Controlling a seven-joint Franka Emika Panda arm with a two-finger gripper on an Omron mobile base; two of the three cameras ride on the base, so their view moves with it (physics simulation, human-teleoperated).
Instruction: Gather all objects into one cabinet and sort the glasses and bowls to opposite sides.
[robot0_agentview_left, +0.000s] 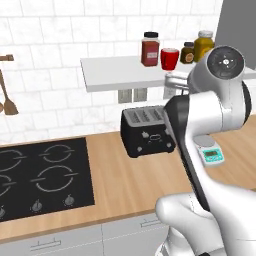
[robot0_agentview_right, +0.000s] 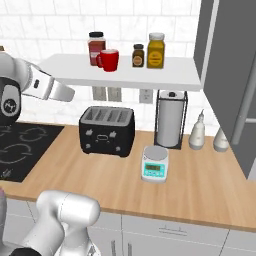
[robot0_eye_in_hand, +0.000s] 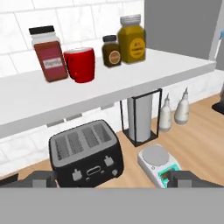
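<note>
Facing the tiled wall, we hold our gripper (robot0_eye_in_hand: 112, 179) raised over the table (robot0_agentview_right: 200, 185), level with the white shelf (robot0_agentview_right: 165, 75) and well short of it. Our two finger tips sit far apart at the bottom corners of the hand view with nothing between them, so the jaws are wide open and empty, ready for a cup-sized grasp.

We take the red cup (robot0_eye_in_hand: 80, 64) as our landmark. It stands upright on the shelf, handle turned toward the red-brown jar (robot0_eye_in_hand: 49, 53), which stands just beside it on that side. On its other side, a little apart, stand a small dark jar (robot0_eye_in_hand: 112, 50) and then a taller yellow jar (robot0_eye_in_hand: 131, 38). The jars belong on the shelf; the cup does not, and we judge it the piece to fetch next, since the task wants every cup and bowl in one cabinet.

Below the cup, on the table, sits the black toaster (robot0_eye_in_hand: 85, 153). Further along, past the yellow jar's side, come a paper-towel holder (robot0_agentview_right: 170, 118), two white spray bottles (robot0_eye_in_hand: 174, 112) and a small scale (robot0_agentview_right: 154, 163). A grey cabinet door (robot0_agentview_right: 235, 80) rises beyond the shelf's far end; we cannot tell from here what lies inside.

The close jar by the handle is the risk, so we judge a grasp across the cup's body from the open side safer, with the toaster clear beneath the approach.
</note>
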